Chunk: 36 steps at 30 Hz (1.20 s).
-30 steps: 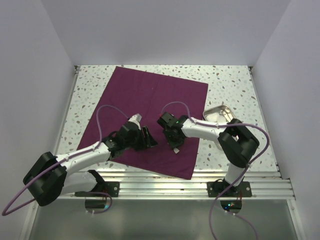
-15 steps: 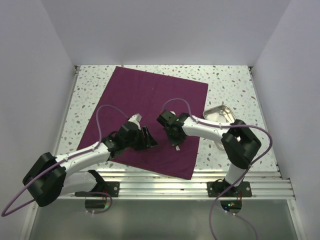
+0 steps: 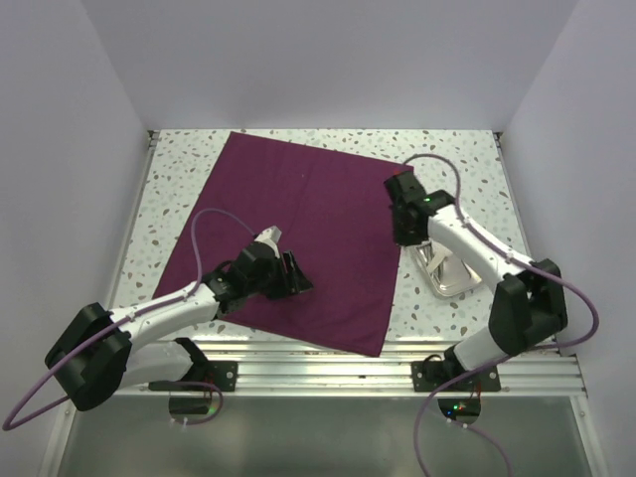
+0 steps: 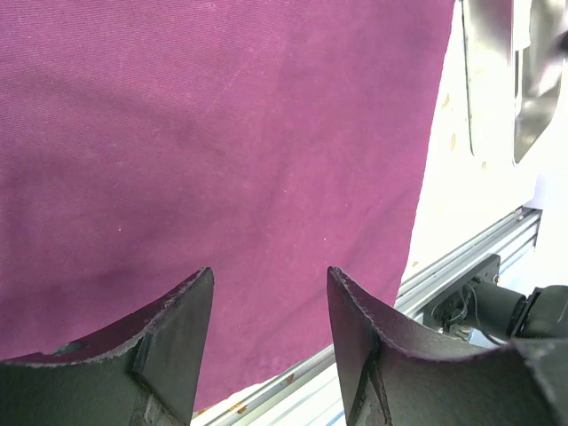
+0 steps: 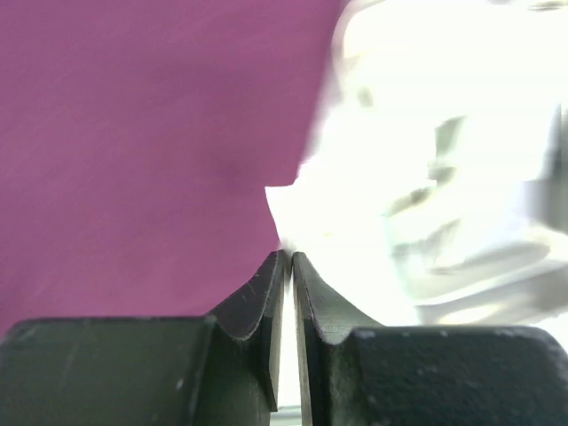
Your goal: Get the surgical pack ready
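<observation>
The dark purple cloth (image 3: pixel 298 219) lies spread flat on the table. It also fills the left wrist view (image 4: pixel 222 133) and the left of the right wrist view (image 5: pixel 133 133). My left gripper (image 3: pixel 290 274) hovers open and empty over the cloth's near part, as the left wrist view shows (image 4: pixel 271 293). My right gripper (image 3: pixel 402 227) is at the cloth's right edge beside the silver tray (image 3: pixel 452 278). In the right wrist view it (image 5: pixel 289 257) is shut on a small white gauze square (image 5: pixel 286 211). No clamps show.
The silver tray stands on the speckled table right of the cloth, partly under my right arm, and shows blurred in the right wrist view (image 5: pixel 461 231). The metal rail (image 3: pixel 397 353) runs along the near edge. White walls close in the left, right and back.
My right gripper has swung from the cloth's near middle back and to the right, to the cloth's edge by the tray, still holding the white piece. The left arm has not moved.
</observation>
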Tool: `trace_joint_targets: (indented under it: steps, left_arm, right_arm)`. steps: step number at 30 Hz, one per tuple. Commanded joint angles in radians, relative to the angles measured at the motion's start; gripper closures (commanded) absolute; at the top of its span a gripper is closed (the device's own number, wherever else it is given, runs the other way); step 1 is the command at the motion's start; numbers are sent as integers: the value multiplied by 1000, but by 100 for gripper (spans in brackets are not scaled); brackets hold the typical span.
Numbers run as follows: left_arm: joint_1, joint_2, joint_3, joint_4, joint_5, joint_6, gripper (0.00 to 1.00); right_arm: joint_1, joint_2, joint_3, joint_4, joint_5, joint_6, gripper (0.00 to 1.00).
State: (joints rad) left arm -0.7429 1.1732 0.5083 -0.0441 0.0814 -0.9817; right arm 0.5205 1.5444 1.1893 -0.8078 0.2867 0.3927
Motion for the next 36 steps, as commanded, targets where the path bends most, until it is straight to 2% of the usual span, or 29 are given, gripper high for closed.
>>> trace_joint_targets:
  steps: [1,4,5,8,9,10,12,15,19,25,29,36]
  left_arm:
    - [-6,-9,29,1,-2,29,42]
    - [-6,0,41,3,9,38,42]
    - [-6,0,45,1,12,40,42]
    - [-6,3,62,-7,21,58,42]
    - [-6,9,67,-10,21,63,41]
    - [-6,13,71,-10,21,67,41]
    - [-6,23,79,0,37,77,41]
    - [-6,45,96,7,49,100,39]
    - [-6,80,125,29,75,155,39]
    - [-6,160,179,88,135,216,39]
    - [-4,193,184,119,181,236,39]
    - [27,226,168,135,231,259,39]
  right_arm:
    - [-167,-60,-11,-51,69,-90,87]
    - [-319,-35,-39,-16,46,-132,84]
    - [-380,-26,-54,11,-2,-138,84]
    - [-439,31,-54,41,-44,-140,76]
    - [-447,42,-48,45,-69,-134,56]
    - [-456,51,-42,50,-79,-129,46]
    - [-470,78,-7,42,-109,-126,33]
    - [-471,91,41,15,-156,-117,24]
    - [-510,138,125,-13,-48,-138,22]
    - [-593,310,361,-115,-14,-282,26]
    - [-603,361,375,-80,-101,-387,26]
    - [-614,485,392,-39,-64,-463,27]
